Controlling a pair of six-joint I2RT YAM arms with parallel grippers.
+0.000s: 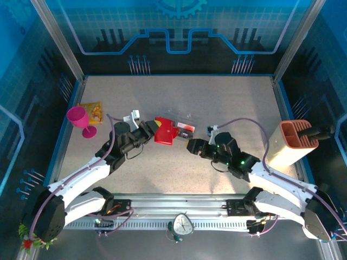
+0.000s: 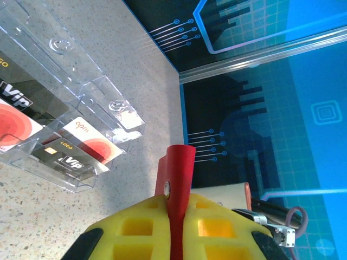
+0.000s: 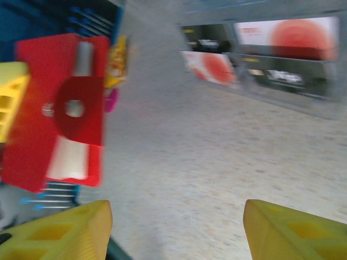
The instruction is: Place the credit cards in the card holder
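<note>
Top view shows both arms bent at the elbow and reaching in toward the middle of the table [image 1: 227, 103]. The left gripper [image 1: 150, 129] comes in from the left. Its yellow fingers [image 2: 146, 208] are pinched tight on one edge of the red wallet [image 1: 165, 131]. The right gripper [image 1: 191, 146] comes in from the right and points toward the wallet, near it but not touching. Its two fingers [image 3: 293, 233] stand wide apart with nothing between them.

The wallet is near the middle of the table, in the left gripper's hold (I cannot tell if its bottom touches the table). The right wrist view is blurry, but it shows a red flap with a round snap and a pale inside.

The cards [image 2: 81, 149] are inside clear sleeves [image 2: 116, 103], just beside the wallet on its right. The sleeves lie on the table. Each card is black, or white with a red round spot.

On the far right stands an orange-brown rack [image 1: 293, 142] with two slots, and a dark thing sticks out at its top. On the far left stands a pink cup [image 1: 78, 118]. A yellow-orange packet [image 1: 91, 111] lies just behind it.

Counted: two arms, two grippers, one wallet, four cards, one rack, one cup and one packet.
</note>
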